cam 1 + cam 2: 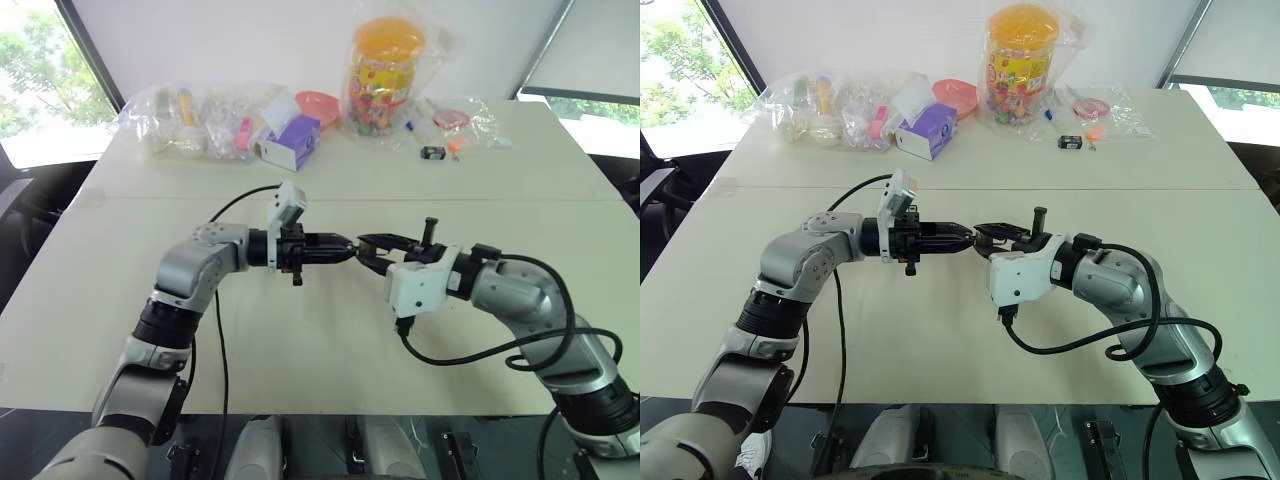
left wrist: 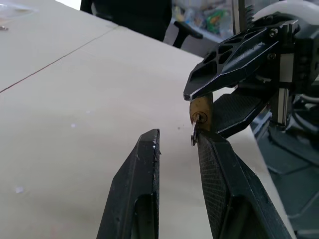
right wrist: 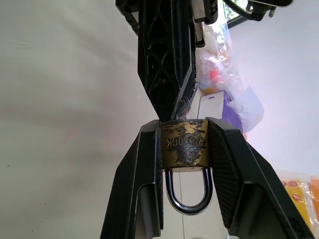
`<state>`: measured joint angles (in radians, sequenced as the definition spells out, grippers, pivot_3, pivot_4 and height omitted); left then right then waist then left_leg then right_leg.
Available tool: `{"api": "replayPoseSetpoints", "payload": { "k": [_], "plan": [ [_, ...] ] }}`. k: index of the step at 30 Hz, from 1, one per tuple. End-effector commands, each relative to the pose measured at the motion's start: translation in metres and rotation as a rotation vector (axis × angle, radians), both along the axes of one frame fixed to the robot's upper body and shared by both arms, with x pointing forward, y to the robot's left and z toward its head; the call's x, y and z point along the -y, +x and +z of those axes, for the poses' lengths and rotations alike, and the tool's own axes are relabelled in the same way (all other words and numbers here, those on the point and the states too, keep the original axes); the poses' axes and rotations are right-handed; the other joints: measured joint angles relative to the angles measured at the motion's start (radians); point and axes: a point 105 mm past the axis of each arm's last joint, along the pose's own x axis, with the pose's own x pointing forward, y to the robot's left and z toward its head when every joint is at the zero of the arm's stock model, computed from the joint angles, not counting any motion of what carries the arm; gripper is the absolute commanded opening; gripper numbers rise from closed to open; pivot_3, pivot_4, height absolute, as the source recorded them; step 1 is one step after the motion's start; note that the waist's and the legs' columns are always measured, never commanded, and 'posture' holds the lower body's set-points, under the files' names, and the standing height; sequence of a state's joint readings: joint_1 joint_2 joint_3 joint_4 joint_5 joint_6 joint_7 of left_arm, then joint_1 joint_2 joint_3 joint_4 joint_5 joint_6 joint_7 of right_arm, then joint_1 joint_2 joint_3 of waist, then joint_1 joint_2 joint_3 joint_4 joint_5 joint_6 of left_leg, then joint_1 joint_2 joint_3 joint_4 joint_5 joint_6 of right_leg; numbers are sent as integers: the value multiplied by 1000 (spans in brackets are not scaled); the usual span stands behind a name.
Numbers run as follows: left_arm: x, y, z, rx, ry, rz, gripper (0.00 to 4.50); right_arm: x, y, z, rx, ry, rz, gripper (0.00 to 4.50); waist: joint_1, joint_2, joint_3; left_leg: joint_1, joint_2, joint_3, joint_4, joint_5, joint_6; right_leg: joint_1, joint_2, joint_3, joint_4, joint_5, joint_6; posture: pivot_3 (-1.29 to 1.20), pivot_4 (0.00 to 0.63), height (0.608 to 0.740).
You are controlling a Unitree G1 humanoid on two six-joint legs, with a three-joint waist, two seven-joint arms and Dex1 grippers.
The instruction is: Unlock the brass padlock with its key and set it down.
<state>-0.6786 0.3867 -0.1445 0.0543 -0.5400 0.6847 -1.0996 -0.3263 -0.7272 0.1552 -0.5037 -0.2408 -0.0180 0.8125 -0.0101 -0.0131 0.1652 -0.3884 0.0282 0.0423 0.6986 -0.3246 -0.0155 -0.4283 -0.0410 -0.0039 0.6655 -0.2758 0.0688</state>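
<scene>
Two pincers meet above the counter (image 1: 330, 350): right pincer (image 3: 183, 144) pinches the brass padlock (image 3: 184, 145) by its flat sides, shackle at six o'clock. Small, rigid, slick metal. Left pincer (image 2: 179, 149) stands slightly spread beside the key (image 2: 194, 133).

Worn brass padlock (image 3: 185, 144), shackle closed, key (image 2: 194, 133) in its keyhole.

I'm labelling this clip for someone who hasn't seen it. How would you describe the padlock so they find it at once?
Look above the middle of the pale table, where the two arms meet tip to tip. The brass padlock sits clamped in the right pincer, its silvery shackle pointing back toward the wrist. It is the one worn yellow metal block there, with a key in its keyhole.
</scene>
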Motion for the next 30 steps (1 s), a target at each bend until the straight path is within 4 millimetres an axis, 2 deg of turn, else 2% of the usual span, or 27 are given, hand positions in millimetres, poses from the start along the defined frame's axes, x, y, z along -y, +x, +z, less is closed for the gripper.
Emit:
{"api": "replayPoseSetpoints", "payload": {
  "k": [1,7,11,19,22,26,30],
  "plan": [
    [3,-3,16,56,-25,-17,1157,-9,-12,17,57,23,63,735,0,0,0,0,0,0,0,0,0,0,0,0,0,0,0,0,150,740],
    [3,-2,17,88,-19,-15,1157,-10,-13,15,38,15,70,735,0,0,0,0,0,0,0,0,0,0,0,0,0,0,0,0,150,740],
    [3,-4,18,100,-19,-24,55,-10,-14,10,13,1,74,735,1,0,0,0,0,0,0,0,0,0,0,0,0,0,0,0,150,740],
    [1,-6,21,126,-12,-24,55,-7,-15,5,-11,-13,70,735,0,0,0,0,0,0,0,0,0,0,0,0,0,0,0,0,150,740],
    [1,-7,19,215,46,-17,55,-6,-17,-1,-42,-27,72,735,0,0,0,0,0,0,0,0,0,0,0,0,0,0,0,0,150,740],
    [1,-7,10,442,177,-23,55,-6,-22,-8,-105,-40,89,735,1,0,0,0,0,0,0,0,0,0,0,0,0,0,0,0,150,740],
    [1,-8,9,546,198,-26,55,-5,-24,-12,-143,-55,100,735,1,0,0,0,0,0,0,0,0,0,0,0,0,0,0,0,150,740]
  ]
}}
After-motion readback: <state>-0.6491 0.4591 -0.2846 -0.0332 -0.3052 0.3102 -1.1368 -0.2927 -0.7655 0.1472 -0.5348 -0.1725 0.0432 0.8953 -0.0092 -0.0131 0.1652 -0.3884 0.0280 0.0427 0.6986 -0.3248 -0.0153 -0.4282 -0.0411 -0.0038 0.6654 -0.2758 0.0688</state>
